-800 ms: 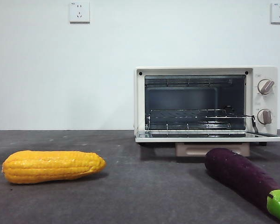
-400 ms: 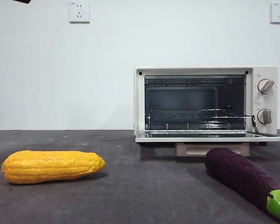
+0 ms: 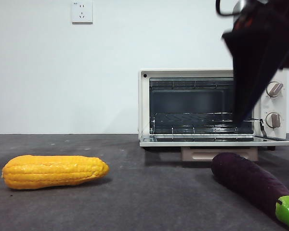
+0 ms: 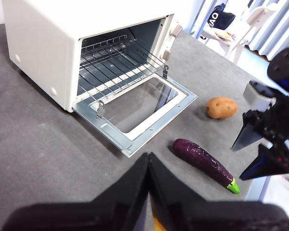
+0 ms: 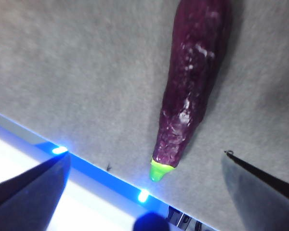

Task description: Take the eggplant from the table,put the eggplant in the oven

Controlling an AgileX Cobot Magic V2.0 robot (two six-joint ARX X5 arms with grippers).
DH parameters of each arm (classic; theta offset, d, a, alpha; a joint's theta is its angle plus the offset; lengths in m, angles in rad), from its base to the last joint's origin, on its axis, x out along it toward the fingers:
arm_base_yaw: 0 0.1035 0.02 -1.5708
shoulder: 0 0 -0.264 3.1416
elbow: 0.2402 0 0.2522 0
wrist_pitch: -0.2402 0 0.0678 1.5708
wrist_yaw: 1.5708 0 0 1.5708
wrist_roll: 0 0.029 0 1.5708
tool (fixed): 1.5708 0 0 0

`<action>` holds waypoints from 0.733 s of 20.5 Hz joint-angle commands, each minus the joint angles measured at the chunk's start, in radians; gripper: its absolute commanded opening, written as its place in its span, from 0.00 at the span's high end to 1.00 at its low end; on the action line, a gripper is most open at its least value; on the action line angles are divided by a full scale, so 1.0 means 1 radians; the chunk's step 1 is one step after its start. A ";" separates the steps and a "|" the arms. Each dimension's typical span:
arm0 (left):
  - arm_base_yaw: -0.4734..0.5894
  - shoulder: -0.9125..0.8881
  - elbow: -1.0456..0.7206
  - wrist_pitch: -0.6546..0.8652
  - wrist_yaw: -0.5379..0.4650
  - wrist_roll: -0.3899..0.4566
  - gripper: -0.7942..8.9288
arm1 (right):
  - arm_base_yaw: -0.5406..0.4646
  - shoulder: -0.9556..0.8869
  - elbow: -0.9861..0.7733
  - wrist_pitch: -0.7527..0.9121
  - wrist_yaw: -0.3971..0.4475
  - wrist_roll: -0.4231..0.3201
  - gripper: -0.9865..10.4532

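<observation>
While its two jaws stand spread wide apart with nothing between them, the right gripper (image 5: 144, 192) hangs above the eggplant (image 5: 195, 82), clear of it. In the right wrist view the eggplant lies lengthwise between the two jaw tips, its green stem cap (image 5: 160, 171) pointing toward the table's near edge, where a blue-lit strip runs. In the front view the same gripper (image 3: 253, 62) comes in from the upper right as a big dark shape, hanging in front of the oven's right half and well above the eggplant (image 3: 250, 183).

The eggplant rests flat on the table (image 3: 149, 202), just in front of the oven (image 3: 212, 106) and to the right, lying at a slant with its blunt purple end toward the oven and its green cap (image 3: 288, 211) toward the camera. It touches neither the oven nor the gripper.

The oven door (image 4: 139, 113) is folded down flat and the wire rack (image 4: 118, 65) inside is bare.

The left gripper (image 4: 149, 192) waits back and off to the side, jaws pressed together, holding nothing. Its view takes in the open oven, the eggplant (image 4: 204, 162) on the table, the right gripper (image 4: 255, 151) above the eggplant's cap end, and a potato (image 4: 221, 107) beyond the eggplant, apart from it.

A yellow corn cob (image 3: 54, 171) lies on the table's left side, well apart from the eggplant.
</observation>
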 commanded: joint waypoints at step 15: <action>-0.026 -0.003 -0.005 0.007 0.014 0.012 0.92 | 0.166 0.013 -0.172 0.173 0.206 0.302 0.49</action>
